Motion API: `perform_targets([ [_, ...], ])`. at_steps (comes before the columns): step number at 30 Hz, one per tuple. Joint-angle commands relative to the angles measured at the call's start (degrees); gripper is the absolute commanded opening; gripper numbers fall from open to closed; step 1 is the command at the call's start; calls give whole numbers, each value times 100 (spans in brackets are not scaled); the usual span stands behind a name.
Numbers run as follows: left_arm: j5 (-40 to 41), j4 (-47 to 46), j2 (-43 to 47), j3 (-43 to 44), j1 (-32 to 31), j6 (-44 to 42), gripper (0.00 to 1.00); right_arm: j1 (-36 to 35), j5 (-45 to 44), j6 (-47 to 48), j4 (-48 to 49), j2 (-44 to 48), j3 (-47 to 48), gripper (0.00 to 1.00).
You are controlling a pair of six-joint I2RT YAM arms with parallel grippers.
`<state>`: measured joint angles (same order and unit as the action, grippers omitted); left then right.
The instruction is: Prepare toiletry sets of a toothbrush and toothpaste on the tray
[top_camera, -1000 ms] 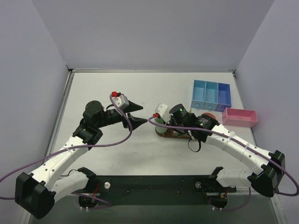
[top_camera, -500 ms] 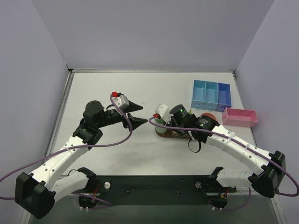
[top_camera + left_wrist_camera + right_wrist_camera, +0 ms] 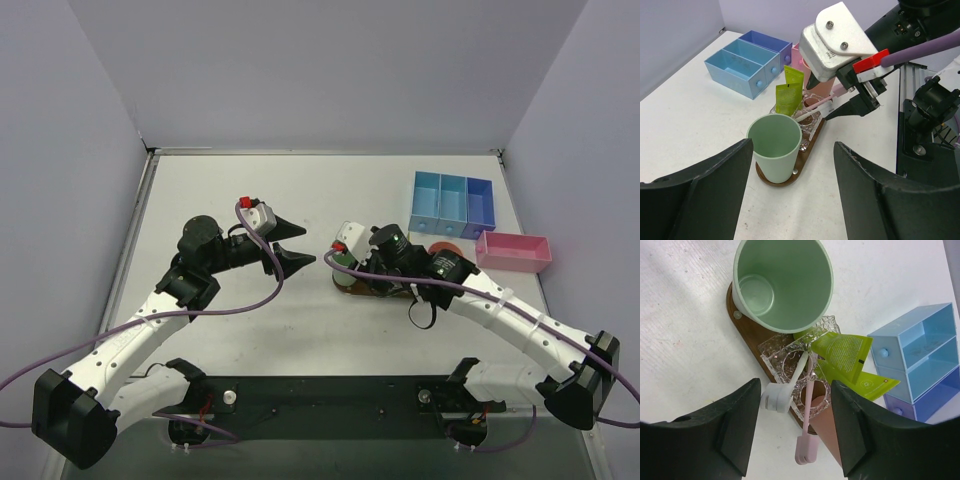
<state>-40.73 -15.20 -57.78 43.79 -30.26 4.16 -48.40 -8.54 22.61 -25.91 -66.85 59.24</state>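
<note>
- Looking from the top camera: the left gripper [image 3: 304,246] is hanging over the table [image 3: 250,190], jaws spread wide and empty, pointing toward 3 o'clock. The right gripper [image 3: 352,268] is hovering over the tray [image 3: 372,290] and hiding most of it. A mint cup [image 3: 341,262] is showing at the tray's 9 o'clock end. A blue bin [image 3: 452,205] is sitting at 1 o'clock of the tray, and a pink box [image 3: 513,251] at 3 o'clock.
- Checking the left wrist camera: the cup is standing upright on the tray's near end. Just behind it a clear holder [image 3: 812,125] is carrying two toothpaste tubes [image 3: 790,95], which are standing upright at 12 o'clock of the cup. A white toothbrush [image 3: 809,114] and a pink toothbrush [image 3: 834,93] are leaning out toward 2 o'clock, under the right gripper's fingers; I cannot tell here whether they are touching.
- Checking the right wrist camera: the right gripper's jaws are standing well apart, gripping nothing. Both brushes are resting in the holder, their free ends pointing to 6 o'clock between the fingers, the white one up against the left finger. The tubes are lying at 3 o'clock of the holder.
</note>
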Motion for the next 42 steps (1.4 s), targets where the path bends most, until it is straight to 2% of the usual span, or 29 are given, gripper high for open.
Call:
perform_targets([
  [1, -14, -79, 21, 51, 38, -39, 76, 33, 141, -37, 42, 277, -27, 54],
  [5, -40, -79, 3, 60, 38, -30, 76, 24, 300, -73, 51, 383, -9, 61],
  [15, -14, -71, -23, 95, 38, 75, 76, 190, 669, -538, 86, 471, 394, 63],
  [22, 829, -158, 56, 34, 134, 558, 76, 1455, 1521, -1601, 595, 629, 439, 63],
  [28, 2129, 121, 21, 112, 696, 1253, 76, 2922, 2119, -2646, 1263, 954, -44, 63],
  [32, 2578, 149, 30, 33, 1337, 1832, 76, 3898, 2181, -3139, 1606, 1305, -343, 63],
  [33, 2736, 193, 56, 50, 1521, 1868, 76, 4291, 2111, -3358, 1624, 1367, -395, 63],
  [36, 3061, 429, 161, 138, 1698, 1851, 80, 4812, 1840, -3623, 1686, 1656, -457, 63],
  [42, 3870, 913, 548, 446, 1699, 1439, 87, 4831, 1188, -3431, 1738, 2351, -457, 63],
])
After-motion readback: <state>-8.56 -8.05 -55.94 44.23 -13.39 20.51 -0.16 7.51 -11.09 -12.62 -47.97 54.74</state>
